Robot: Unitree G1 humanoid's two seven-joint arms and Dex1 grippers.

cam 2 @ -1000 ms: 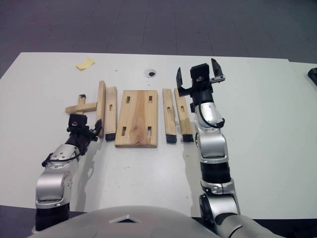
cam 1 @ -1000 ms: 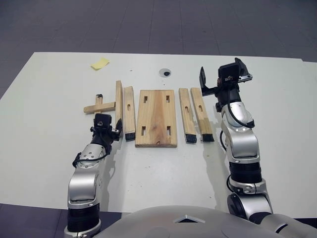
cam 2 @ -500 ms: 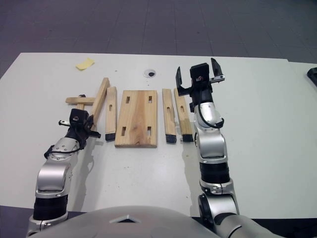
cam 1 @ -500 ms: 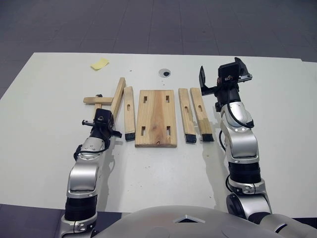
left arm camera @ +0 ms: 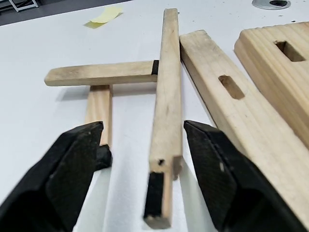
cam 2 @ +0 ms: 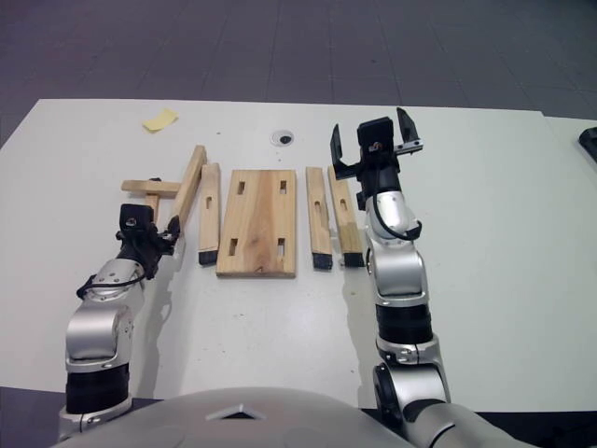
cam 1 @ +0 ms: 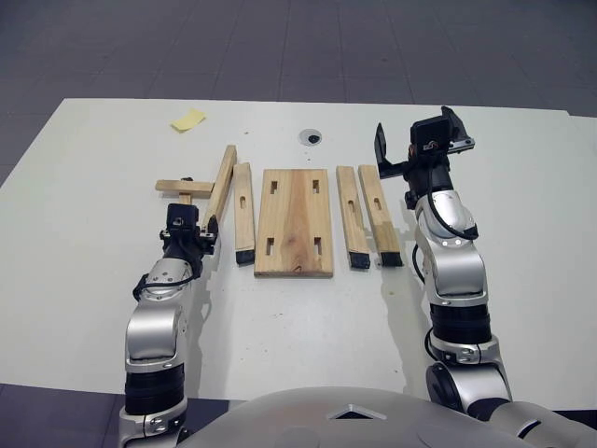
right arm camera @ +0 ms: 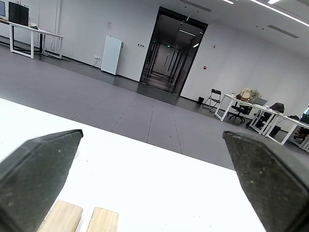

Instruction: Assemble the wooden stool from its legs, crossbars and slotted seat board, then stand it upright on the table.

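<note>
The slotted seat board (cam 1: 294, 222) lies flat mid-table. Two legs (cam 1: 352, 229) (cam 1: 380, 215) lie parallel to its right, and one slotted leg (cam 1: 242, 212) lies to its left. A further leg (cam 1: 222, 183) slants beside that one, its side against a crossbar (cam 1: 185, 188) which lies across a second crossbar (left arm camera: 98, 108). My left gripper (left arm camera: 142, 128) is open low over the table, its fingers (left arm camera: 72, 169) either side of the slanted leg's (left arm camera: 166, 111) black-tipped near end. My right gripper (cam 1: 417, 149) is open in the air, just beyond the right legs' (right arm camera: 60, 217) far ends.
A yellow note (cam 1: 188, 119) and a round cable hole (cam 1: 312, 137) lie at the back of the white table (cam 1: 504, 308). A dark object (cam 2: 590, 138) sits at the far right edge. Bare table surface lies in front of the parts and to the right.
The leftmost leg's near end swung left, so it now slants, and the crossbar shifted back. My left gripper moved left with it. The right arm has kept still.
</note>
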